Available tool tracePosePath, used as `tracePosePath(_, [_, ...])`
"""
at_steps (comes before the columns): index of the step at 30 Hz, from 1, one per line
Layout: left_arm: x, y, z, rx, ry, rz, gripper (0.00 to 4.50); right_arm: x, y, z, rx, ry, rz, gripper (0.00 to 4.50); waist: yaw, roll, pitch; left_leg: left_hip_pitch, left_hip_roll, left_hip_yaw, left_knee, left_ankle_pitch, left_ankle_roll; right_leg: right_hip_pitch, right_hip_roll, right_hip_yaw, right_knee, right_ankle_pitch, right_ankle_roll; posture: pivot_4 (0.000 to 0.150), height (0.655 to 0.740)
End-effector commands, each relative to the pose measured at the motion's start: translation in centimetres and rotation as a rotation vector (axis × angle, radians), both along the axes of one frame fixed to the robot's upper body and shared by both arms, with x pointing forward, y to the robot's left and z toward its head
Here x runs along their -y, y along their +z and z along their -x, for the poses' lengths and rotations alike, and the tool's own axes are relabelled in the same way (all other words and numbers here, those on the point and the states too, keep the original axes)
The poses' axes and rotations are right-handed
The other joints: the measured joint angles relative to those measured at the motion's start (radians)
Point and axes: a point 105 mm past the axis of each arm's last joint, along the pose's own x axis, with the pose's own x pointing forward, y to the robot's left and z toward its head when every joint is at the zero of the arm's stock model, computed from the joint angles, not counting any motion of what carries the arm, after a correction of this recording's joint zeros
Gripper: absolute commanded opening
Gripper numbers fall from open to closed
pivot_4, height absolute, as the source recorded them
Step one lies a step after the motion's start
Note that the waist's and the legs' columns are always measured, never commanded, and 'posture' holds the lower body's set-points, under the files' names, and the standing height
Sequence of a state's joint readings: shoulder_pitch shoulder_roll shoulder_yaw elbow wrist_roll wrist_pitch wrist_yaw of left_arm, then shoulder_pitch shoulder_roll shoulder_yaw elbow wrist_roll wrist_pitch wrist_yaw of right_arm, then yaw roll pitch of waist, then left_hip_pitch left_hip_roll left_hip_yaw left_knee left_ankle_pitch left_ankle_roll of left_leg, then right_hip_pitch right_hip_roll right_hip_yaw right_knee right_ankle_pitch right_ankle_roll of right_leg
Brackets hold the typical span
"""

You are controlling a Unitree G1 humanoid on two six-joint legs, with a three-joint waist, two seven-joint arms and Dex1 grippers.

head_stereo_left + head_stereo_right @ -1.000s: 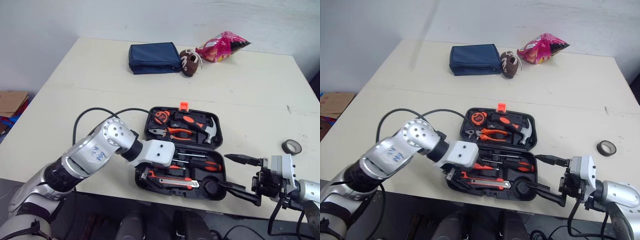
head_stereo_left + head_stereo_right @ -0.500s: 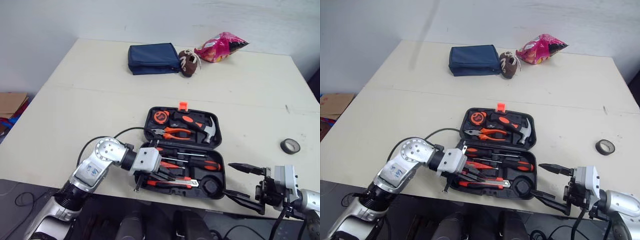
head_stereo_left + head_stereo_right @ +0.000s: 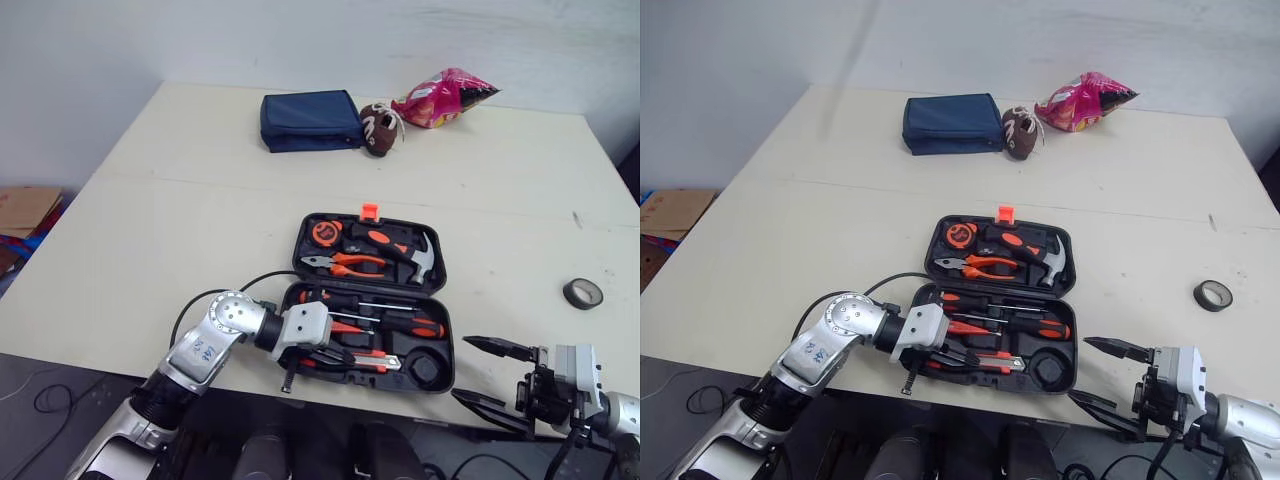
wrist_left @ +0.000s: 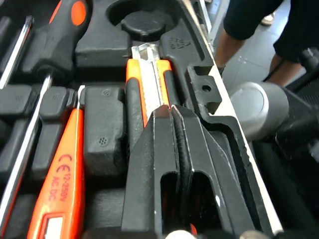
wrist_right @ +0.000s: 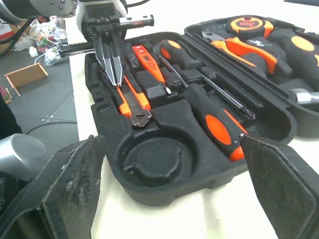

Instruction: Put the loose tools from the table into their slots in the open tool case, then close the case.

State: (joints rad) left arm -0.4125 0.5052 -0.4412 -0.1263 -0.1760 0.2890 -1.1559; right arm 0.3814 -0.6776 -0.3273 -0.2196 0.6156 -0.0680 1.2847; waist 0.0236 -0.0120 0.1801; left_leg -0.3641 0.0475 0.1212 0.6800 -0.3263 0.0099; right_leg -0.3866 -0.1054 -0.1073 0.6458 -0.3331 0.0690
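Orange utility knife (image 4: 147,74) sits in its tool case (image 5: 164,191) slot right under left gripper (image 4: 171,110), fingers pinched together, seemingly seating it. Right gripper (image 3: 460,366) gapes wide; next, likely fetch tape roll (image 3: 583,293) beyond it.

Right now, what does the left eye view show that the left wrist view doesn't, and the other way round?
Left eye view: the blue pouch, pink snack bag, tape roll and open right pincer. Left wrist view: the voltage print on the orange tester and a person's legs. Both: the utility knife under the shut left pincer.
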Motion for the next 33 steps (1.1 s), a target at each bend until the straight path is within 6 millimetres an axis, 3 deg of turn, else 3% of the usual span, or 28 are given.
tracePosePath(1, [-1.4, -3.3, -0.1, -0.044, 0.068, -0.185, 0.04, 0.6, 0.5, 0.0, 0.037, -0.018, -0.002, 4.5, 0.0, 0.001, -0.001, 0.004, 0.0, 0.0, 0.0, -0.001, 0.001, 0.004, -0.001, 0.0, -0.002, 0.0, 0.0, 0.15, 0.74])
tracePosePath(6, [-2.7, -4.9, 0.5, -0.051, 0.057, -0.369, 0.04, 1.2, 0.3, 0.1, 0.037, -0.027, 0.003, 4.5, 0.0, 0.003, -0.007, 0.012, 0.001, 0.0, -0.004, -0.009, 0.007, 0.013, -0.001, 0.0, -0.006, 0.0, 0.0, 0.15, 0.74])
tracePosePath(9, [-2.2, -4.3, 0.0, -0.027, 0.089, -0.344, 0.04, 1.4, 0.3, -0.1, 0.046, -0.037, 0.007, 4.5, -0.004, 0.005, -0.013, 0.013, 0.001, 0.0, -0.005, -0.009, 0.006, 0.013, -0.001, 0.0, -0.007, 0.0, 0.0, 0.15, 0.74])
tracePosePath(14, [-0.5, 0.3, -0.3, 0.064, 0.04, -0.056, 0.04, 2.7, 1.0, -0.7, 0.095, -0.091, 0.028, 4.5, -0.002, 0.008, -0.016, 0.016, 0.0, 0.002, -0.01, -0.008, 0.007, 0.015, -0.003, 0.001, -0.008, 0.0, 0.0, 0.15, 0.74])
tracePosePath(18, [-2.3, 5.2, -1.1, 0.155, 0.056, 0.221, 0.04, 5.8, 1.9, -1.5, 0.205, -0.231, 0.066, 4.5, -0.003, 0.008, -0.01, 0.012, 0.0, 0.002, -0.01, -0.008, 0.007, 0.01, -0.003, 0.0, -0.008, 0.0, 0.0, 0.15, 0.74])
tracePosePath(20, [-3.4, 6.5, -1.9, 0.158, 0.121, 0.288, 0.04, 6.9, 1.9, -1.6, 0.223, -0.281, 0.079, 4.5, -0.002, 0.007, -0.009, 0.012, 0.0, 0.001, -0.011, -0.005, 0.002, 0.01, -0.003, -0.001, -0.009, 0.0, -0.001, 0.15, 0.74])
tracePosePath(22, [-4.4, 7.4, -2.6, 0.193, 0.172, 0.322, 0.56, 7.8, 1.8, -1.5, 0.239, -0.326, 0.092, 4.5, -0.001, 0.007, -0.008, 0.012, 0.0, 0.001, -0.012, -0.005, 0.001, 0.01, -0.003, -0.002, -0.009, 0.0, -0.001, 0.15, 0.74])
tracePosePath(25, [-9.2, 9.9, -5.1, 0.186, 0.42, 0.407, 1.8, 11.8, 1.7, -0.8, 0.284, -0.569, 0.104, 4.5, -0.001, 0.005, -0.007, 0.012, -0.001, 0.001, -0.012, -0.005, 0.001, 0.01, -0.004, -0.003, -0.01, 0.0, -0.001, 0.15, 0.74])
tracePosePath(31, [-19.7, 8.9, -8.1, 0.239, 0.79, 0.286, 4.46, 17.5, 1.4, 2.1, 0.374, -0.897, 0.187, 4.5, -0.013, 0.005, -0.006, 0.013, -0.001, 0.002, -0.015, -0.004, 0.0, 0.01, -0.004, -0.003, -0.01, 0.0, -0.001, 0.15, 0.74])
tracePosePath(33, [-22.3, 7.9, -8.0, 0.247, 0.851, 0.231, 4.46, 18.8, 1.0, 3.2, 0.372, -0.984, 0.186, 4.5, -0.022, 0.005, -0.005, 0.013, -0.001, 0.002, -0.016, -0.004, 0.0, 0.01, -0.004, -0.003, -0.01, 0.0, -0.001, 0.15, 0.74])
